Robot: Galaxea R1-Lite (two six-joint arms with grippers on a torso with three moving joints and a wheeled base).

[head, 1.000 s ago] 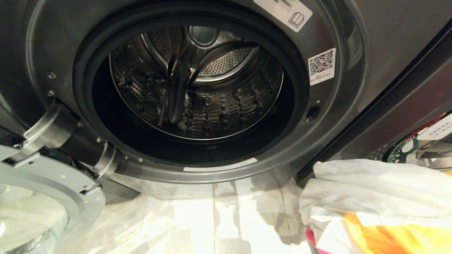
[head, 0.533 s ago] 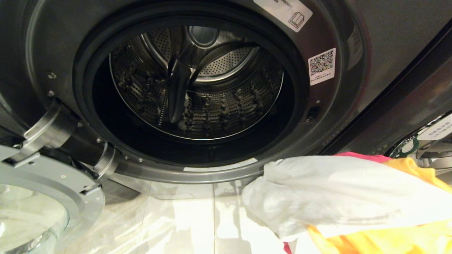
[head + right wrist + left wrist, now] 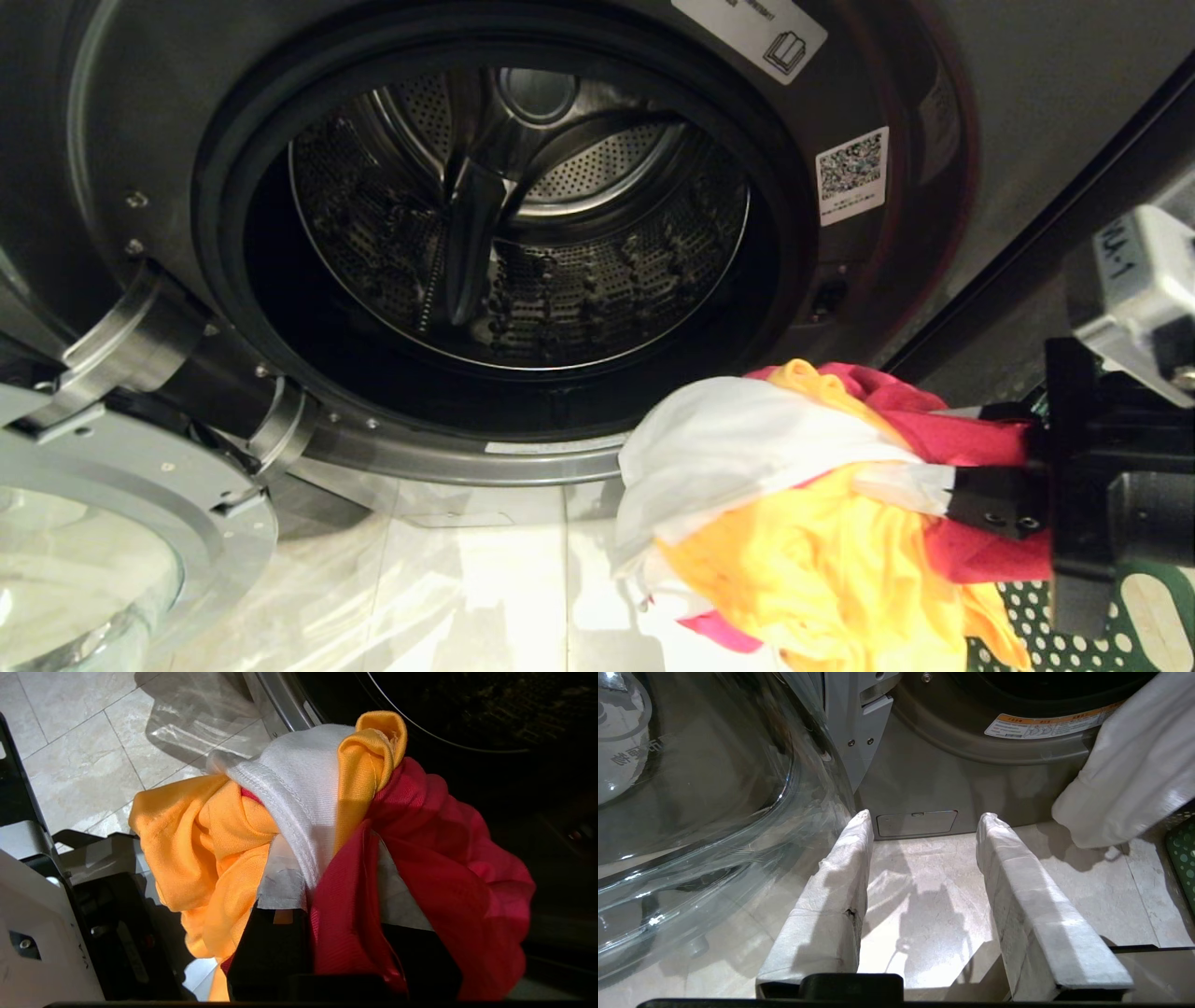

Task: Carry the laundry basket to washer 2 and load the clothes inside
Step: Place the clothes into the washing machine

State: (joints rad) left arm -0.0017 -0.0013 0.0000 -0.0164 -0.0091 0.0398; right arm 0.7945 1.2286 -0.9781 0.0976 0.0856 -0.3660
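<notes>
1. The right gripper (image 3: 943, 485) comes in from 3 o'clock in the head view, its fingers clamped on the clothes (image 3: 794, 504), a bunch of white, yellow-orange and pinkish-red fabric.
2. The bundle spills out from the fingertips toward 9 o'clock, hanging clear of the floor (image 3: 485, 579), just in front of the lower right lip of the drum opening, at about 5 o'clock on the round door frame.
3. In the right wrist view the clothes (image 3: 327, 849) wrap around the taped fingers (image 3: 282, 886), red on one side, yellow on the other, white between.
4. Washer 2 (image 3: 915, 280) stands with its door (image 3: 121, 523) swung open at 8 o'clock; the drum (image 3: 523, 233) holds no garment.
5. The laundry basket (image 3: 1111, 635) shows only as a green perforated corner at 5 o'clock, below the right gripper.
6. The left gripper (image 3: 924, 826) hangs low beside the glass door, fingers apart and holding nothing, pointing at the washer's base; the white garment (image 3: 1125, 765) hangs at its 2 o'clock.
</notes>
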